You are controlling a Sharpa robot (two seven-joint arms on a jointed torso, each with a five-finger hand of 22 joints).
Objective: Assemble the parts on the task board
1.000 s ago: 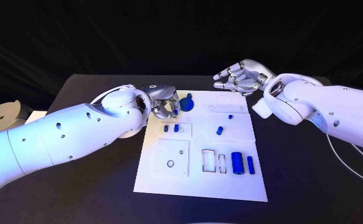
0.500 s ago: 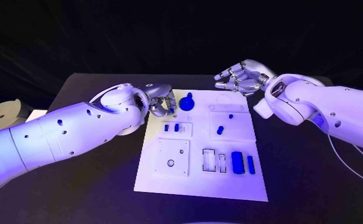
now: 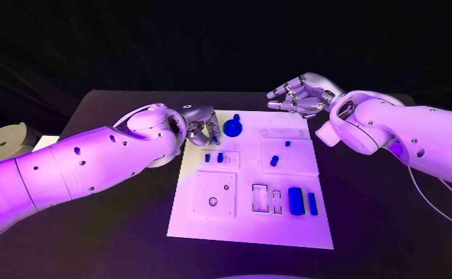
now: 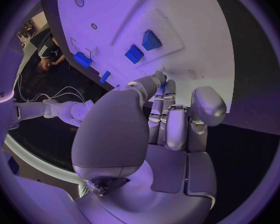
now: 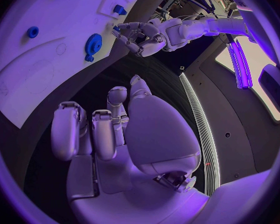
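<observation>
Left hand [image 3: 200, 129] fingers curled in, small blue piece held at fingertips, at task board [image 3: 247, 227] far-left edge beside blue gear [image 3: 232, 127]. Right hand [image 3: 300, 98] half-curled, empty, hovering past far-right corner. Risk imo: curled fingers knock gear or small blue pegs [image 3: 213, 158] out of place.

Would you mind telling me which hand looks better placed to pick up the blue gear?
Probably the left hand: it sits right beside the blue gear, while the right hand hovers beyond the task board's far corner.
</observation>
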